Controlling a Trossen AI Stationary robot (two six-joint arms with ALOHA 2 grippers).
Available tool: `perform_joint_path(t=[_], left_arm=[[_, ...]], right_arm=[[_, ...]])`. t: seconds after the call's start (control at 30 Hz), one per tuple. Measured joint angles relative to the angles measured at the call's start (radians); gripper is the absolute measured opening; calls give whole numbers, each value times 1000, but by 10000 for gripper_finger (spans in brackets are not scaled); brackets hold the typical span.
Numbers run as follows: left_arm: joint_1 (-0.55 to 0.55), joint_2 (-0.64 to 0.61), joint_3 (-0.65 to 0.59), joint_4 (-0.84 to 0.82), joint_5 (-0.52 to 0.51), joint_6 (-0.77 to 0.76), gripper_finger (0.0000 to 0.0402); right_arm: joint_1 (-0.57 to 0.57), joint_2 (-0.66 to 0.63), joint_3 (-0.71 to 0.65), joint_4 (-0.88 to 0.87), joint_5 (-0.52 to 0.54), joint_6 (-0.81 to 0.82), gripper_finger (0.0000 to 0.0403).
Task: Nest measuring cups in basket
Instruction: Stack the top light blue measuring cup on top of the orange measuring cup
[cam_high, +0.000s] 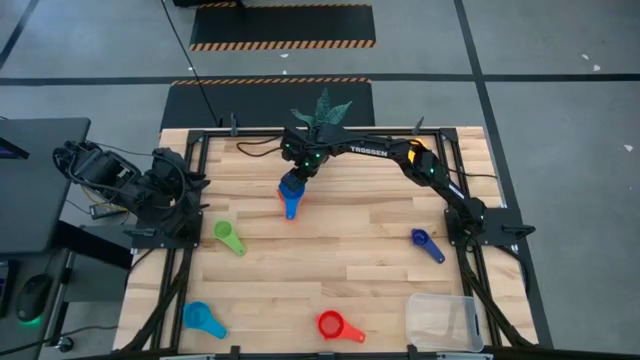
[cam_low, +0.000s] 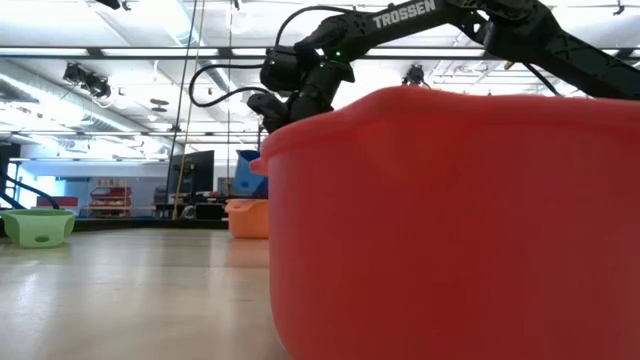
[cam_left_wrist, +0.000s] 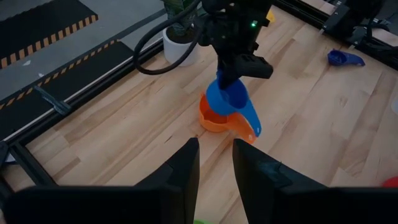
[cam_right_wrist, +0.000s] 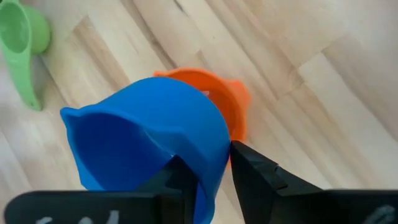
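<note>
Blue plastic, a measuring cup (cam_right_wrist: 146, 134), hangs tilted in the right hand (cam_right_wrist: 211, 171), its wall pinched between the fingers just over the orange cup (cam_left_wrist: 214, 118) near the table's far edge, probably so one can drop into the other. Green (cam_high: 229, 237), navy (cam_high: 426, 243), light blue (cam_high: 202, 318) and red (cam_high: 333, 326) cups lie scattered. Clear and unfilled, the basket (cam_high: 442, 320) sits at the near right corner. Off the left edge waits the left hand (cam_left_wrist: 214, 165), fingers apart.

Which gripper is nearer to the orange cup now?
The right gripper: it is just above the orange cup, at the blue cup. The left gripper waits apart, at the table's left edge.
</note>
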Motion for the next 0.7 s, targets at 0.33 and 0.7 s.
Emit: perform_joint_path(t=[0.33, 0.7], left_arm=[[0, 0, 0, 0, 0, 0, 102], [0, -1, 0, -1, 39, -2, 102]], right_arm=[[0, 0, 0, 2, 5, -20, 100], [0, 0, 0, -3, 4, 0, 95]])
